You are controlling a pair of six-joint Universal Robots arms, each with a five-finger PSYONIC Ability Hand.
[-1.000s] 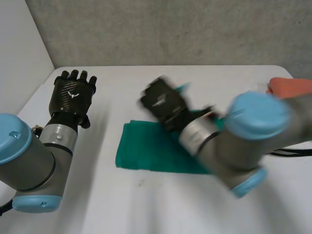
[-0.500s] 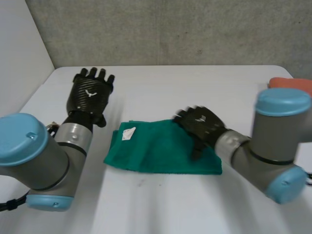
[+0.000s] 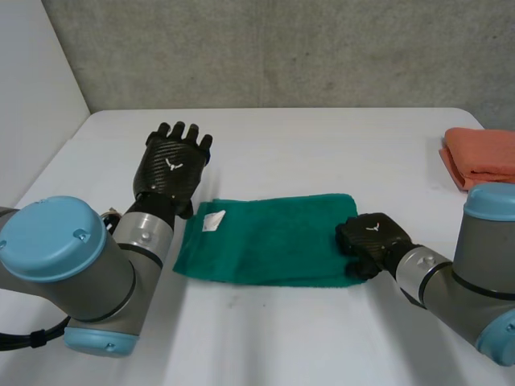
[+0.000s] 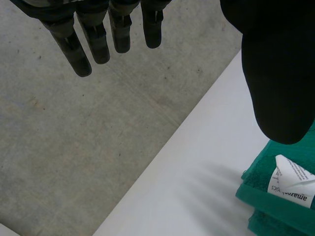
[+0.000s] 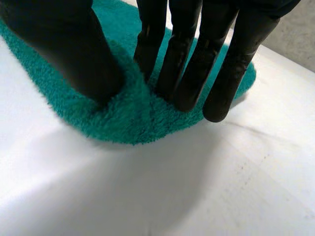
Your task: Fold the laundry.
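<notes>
Folded green towel [image 3: 265,237] flat at worktop [image 3: 322,145] ctr, R hand [image 3: 368,237] at its near-right corner, thumb & fingers pinching the pile, L hand [image 3: 170,165] open, fingers straight, beside far-left corner, folded orange cloth [image 3: 481,157] far right.

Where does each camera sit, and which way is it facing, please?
Head view: between and behind the arms, looking down at the white table; left hand and right hand show.
Left wrist view: on the left wrist, facing past its open hand to the table edge and green towel.
Right wrist view: on the right wrist, facing its hand pinching the towel's edge.
Shared: all show the green towel.
</notes>
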